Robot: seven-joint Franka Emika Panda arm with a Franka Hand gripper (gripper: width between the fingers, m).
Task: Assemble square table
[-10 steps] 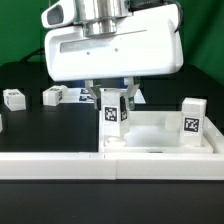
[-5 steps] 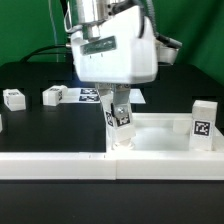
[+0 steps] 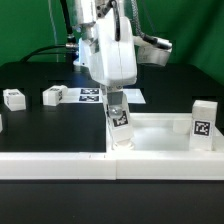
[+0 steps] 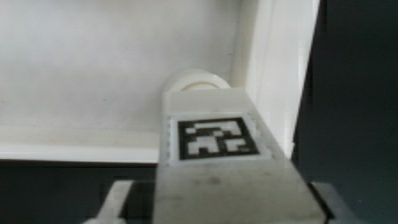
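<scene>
Gripper (image 3: 117, 100) clamped on a tagged white leg (image 3: 120, 120), slightly tilted, lower end at a corner of the square table top (image 3: 160, 132), exterior view's left; second leg (image 3: 204, 124) upright opposite.

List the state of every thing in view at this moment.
gripper: fingers shut on the held leg.
held leg: upright, its lower end at a corner of the tabletop; how far it is seated cannot be told.
tabletop: lying flat, rim up.
second leg: upright at the corner on the exterior view's right.
leftmost loose leg: lying unattached.
other loose leg: lying unattached.
</scene>
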